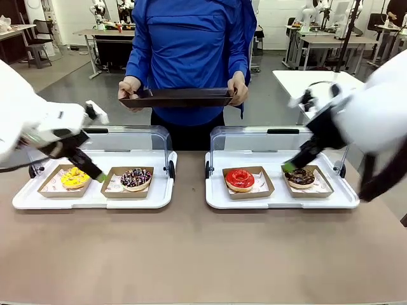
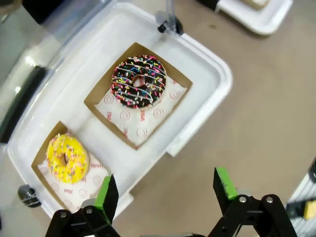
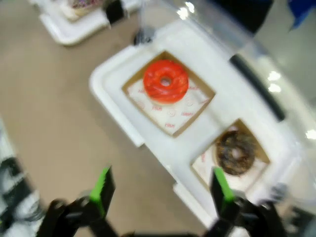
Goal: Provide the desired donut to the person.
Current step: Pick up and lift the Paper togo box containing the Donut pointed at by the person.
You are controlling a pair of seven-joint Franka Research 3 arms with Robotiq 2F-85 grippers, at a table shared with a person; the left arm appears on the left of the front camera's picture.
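Brown table (image 1: 191, 254), front view: we list two white trays, left tray (image 1: 25, 198) with yellow donut (image 1: 75, 178) and sprinkled chocolate donut (image 1: 135, 178), right tray (image 1: 278, 202) with red donut (image 1: 240, 179) and dark donut (image 1: 300, 177); person (image 1: 191, 44) at far side holds a black tray (image 1: 178, 98). Left wrist view: we note left fingers (image 2: 106, 195) spread, empty, above the left tray's edge. Right wrist view: right fingers (image 3: 102, 187) spread, empty, over the right tray's edge.

Both arms reach in from either side, wrists tipped downward. The left tool (image 2: 164, 186) gapes wide, holding nothing. The right tool (image 3: 159, 185) does likewise.
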